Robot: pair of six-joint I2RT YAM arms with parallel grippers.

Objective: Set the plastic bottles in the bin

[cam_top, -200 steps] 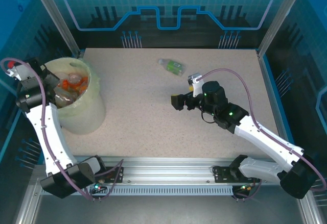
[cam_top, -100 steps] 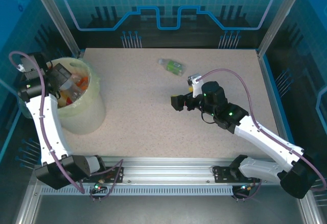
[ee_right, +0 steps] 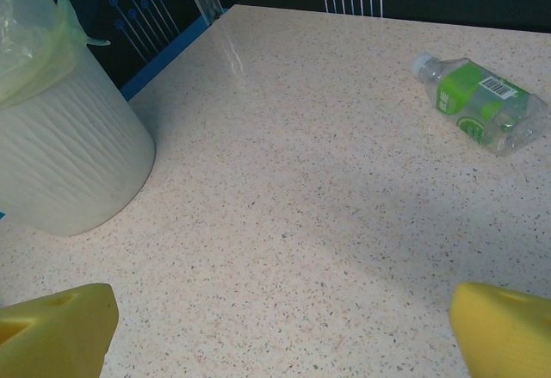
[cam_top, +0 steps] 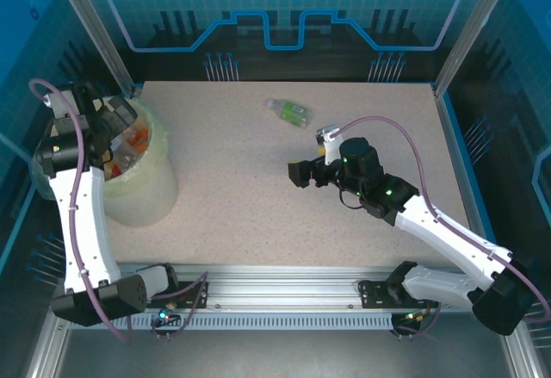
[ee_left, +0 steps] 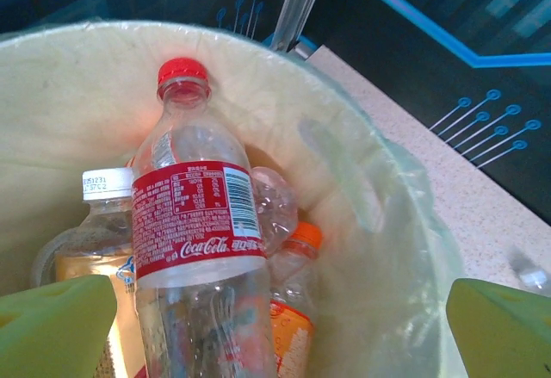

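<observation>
One green-labelled bottle lies on its side at the far middle of the table, cap toward the bin but well apart from it. The right gripper, jaws wide and empty, is much nearer, with the bottle just beyond it. The left gripper hangs open over the binned bottles.

Bin at table left edge, bottles inside; lone bottle lying far centre

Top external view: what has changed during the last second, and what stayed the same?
The left gripper swung from the left side of the bin inward over its mouth. Its jaws now stand open above the red-labelled bottle lying inside. The right gripper, open, and the green-labelled bottle on the table stayed put.
</observation>
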